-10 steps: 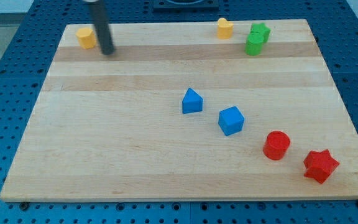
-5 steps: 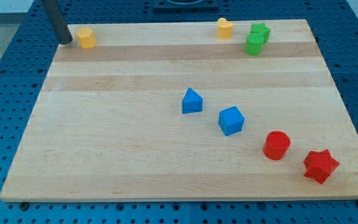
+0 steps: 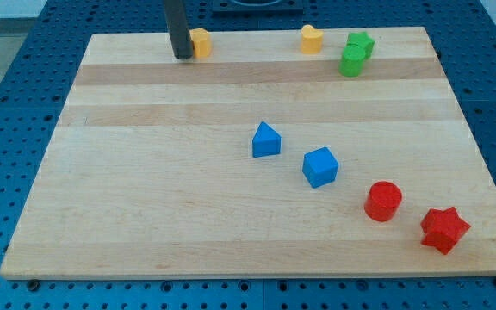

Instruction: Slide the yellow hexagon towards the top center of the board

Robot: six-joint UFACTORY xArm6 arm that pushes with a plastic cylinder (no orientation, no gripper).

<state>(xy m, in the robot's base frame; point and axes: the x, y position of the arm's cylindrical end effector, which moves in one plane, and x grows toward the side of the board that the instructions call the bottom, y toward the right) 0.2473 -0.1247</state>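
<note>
The yellow hexagon (image 3: 201,42) lies near the board's top edge, left of centre. My tip (image 3: 182,56) rests against its left side. A yellow heart-shaped block (image 3: 312,39) sits further right along the top edge.
Two green blocks (image 3: 355,53) sit at the top right, touching each other. A blue block with a pointed top (image 3: 266,139) and a blue cube (image 3: 320,167) lie mid-board. A red cylinder (image 3: 383,201) and red star (image 3: 444,229) lie at the bottom right. The wooden board (image 3: 145,198) rests on a blue perforated table.
My tip went round to the left of the yellow hexagon, then moved right, pushing the hexagon from the top left corner along the top edge towards the centre.
</note>
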